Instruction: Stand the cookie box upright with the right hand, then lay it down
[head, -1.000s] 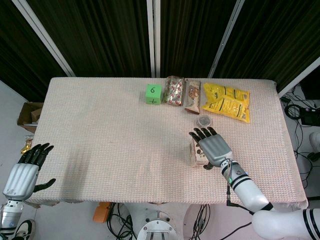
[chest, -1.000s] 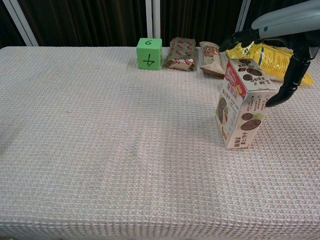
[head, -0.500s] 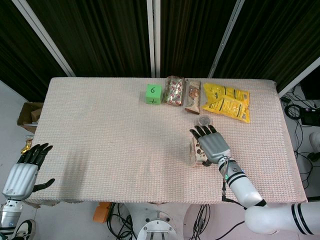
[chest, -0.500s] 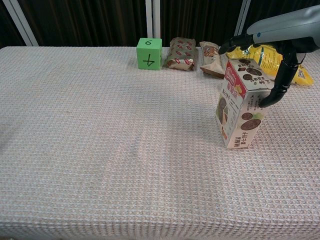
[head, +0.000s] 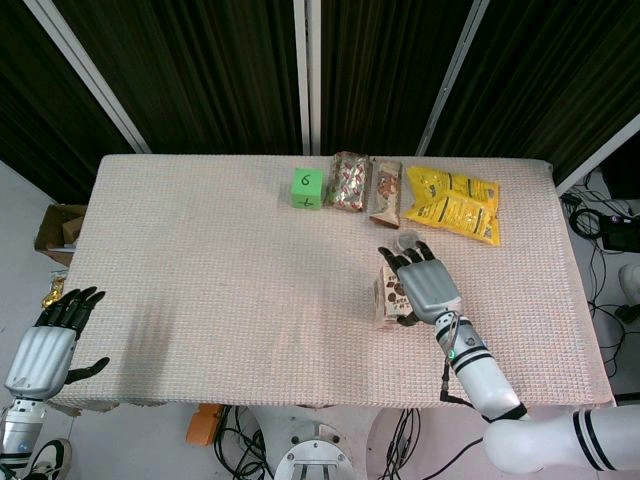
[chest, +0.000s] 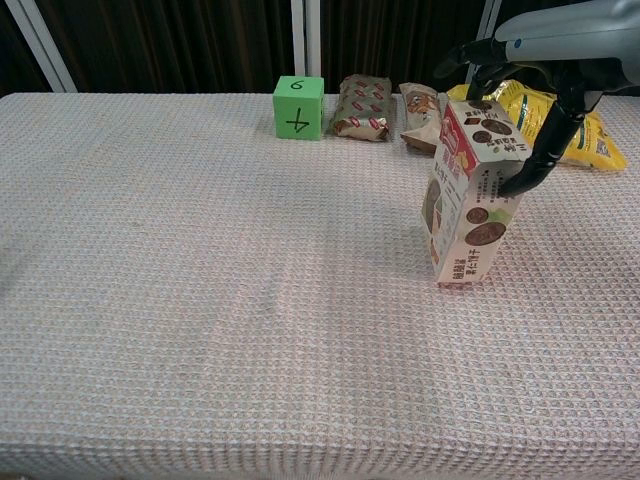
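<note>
The cookie box (chest: 462, 200) stands on its end at the table's right middle, upright. My right hand (chest: 530, 60) covers its top, fingers draped over the far side and the thumb pressed on the right face. From the head view the right hand (head: 428, 285) hides most of the cookie box (head: 387, 297). Spread and holding nothing, my left hand (head: 50, 340) hangs off the table's front left corner.
A green cube (chest: 298, 106) marked 4, two snack packs (chest: 361, 106) (chest: 422, 108) and a yellow bag (chest: 580, 130) line the far edge behind the box. A cardboard carton (head: 58, 228) sits on the floor at the left.
My right hand closed its thumb onto the box's side and shifted the upright box leftward. The left hand stayed put.
</note>
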